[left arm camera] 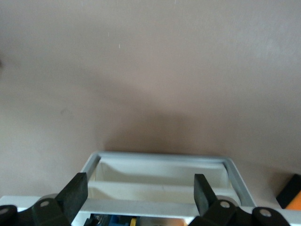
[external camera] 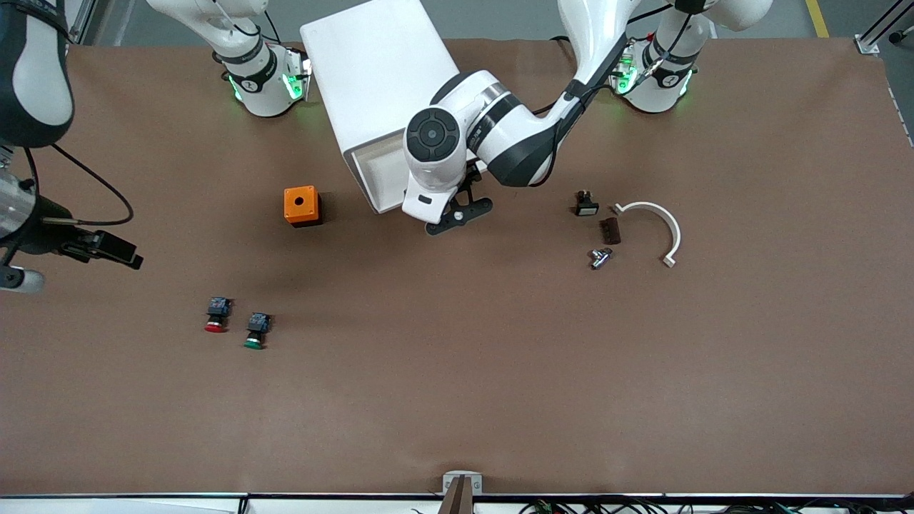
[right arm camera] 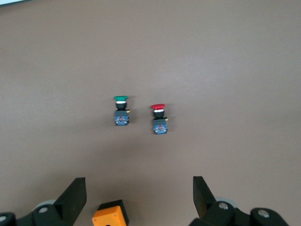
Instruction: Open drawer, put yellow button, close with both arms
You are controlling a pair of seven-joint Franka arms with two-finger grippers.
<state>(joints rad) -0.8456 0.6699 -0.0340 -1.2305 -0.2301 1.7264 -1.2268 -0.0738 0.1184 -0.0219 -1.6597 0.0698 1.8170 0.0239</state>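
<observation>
Front view: a boxy white cabinet [external camera: 378,86] stands on the brown table [external camera: 457,400] between the two arm bases, and its topmost shallow white drawer [external camera: 378,175] is pulled out toward the camera. The left arm reaches in from its base, and its black two-finger gripper [external camera: 457,213] hangs over the front edge of the open drawer, largely hidden by the wrist. In the left wrist view, the left gripper [left arm camera: 141,193] has its fingers spread wide with nothing between them, above the drawer's pale rim [left arm camera: 160,157]; a small patch of yellow and blue, which appears to be the yellow-capped push button [left arm camera: 133,221], shows inside the drawer at the picture's edge. The right gripper [external camera: 107,246] is raised at the right arm's end of the table; in the right wrist view its fingers [right arm camera: 75,195] stand apart and empty. On the table lie an orange box with a round hole [external camera: 300,205], a red-capped push button [external camera: 216,314] and, just beside it, a green-capped push button [external camera: 256,330]. Toward the left arm's end lie a curved white plastic bracket [external camera: 660,225], a small dark brown block [external camera: 610,230], a silver metal fitting [external camera: 600,257] and a small black component [external camera: 586,205].
</observation>
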